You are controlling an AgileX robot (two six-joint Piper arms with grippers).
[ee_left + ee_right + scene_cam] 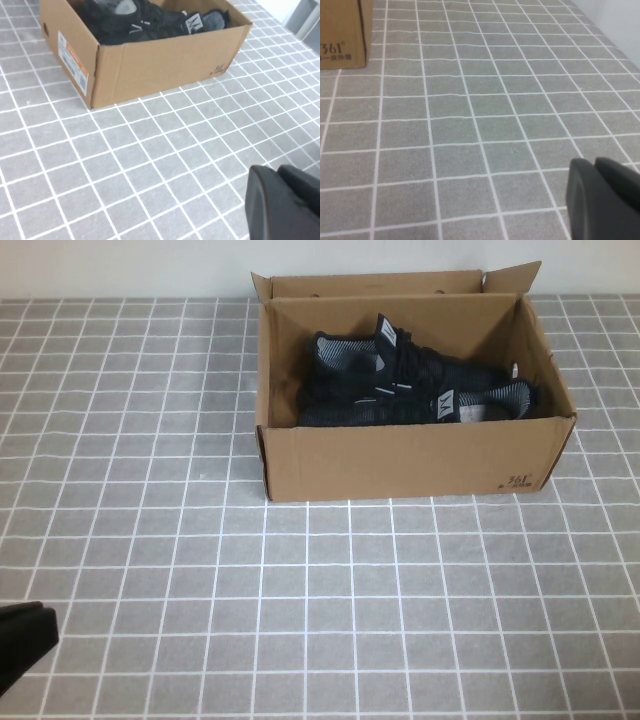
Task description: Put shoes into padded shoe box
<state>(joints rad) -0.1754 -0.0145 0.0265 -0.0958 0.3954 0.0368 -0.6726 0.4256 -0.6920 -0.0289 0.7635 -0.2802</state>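
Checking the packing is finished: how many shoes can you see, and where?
2, both inside the cardboard shoe box: one shoe toward the left, the other shoe toward the right, overlapping. None on the table.

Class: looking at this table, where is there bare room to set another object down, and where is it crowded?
Bare tiled table lies in front of the box and to its left. The box is crowded: both shoes fill it. The left gripper sits at the near-left edge; the right gripper rests on bare tiles right of the box.

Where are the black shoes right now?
In the high view, both shoes lie inside the cardboard box, at the table's far side. The left pincer sits near-left; the right pincer stays away.
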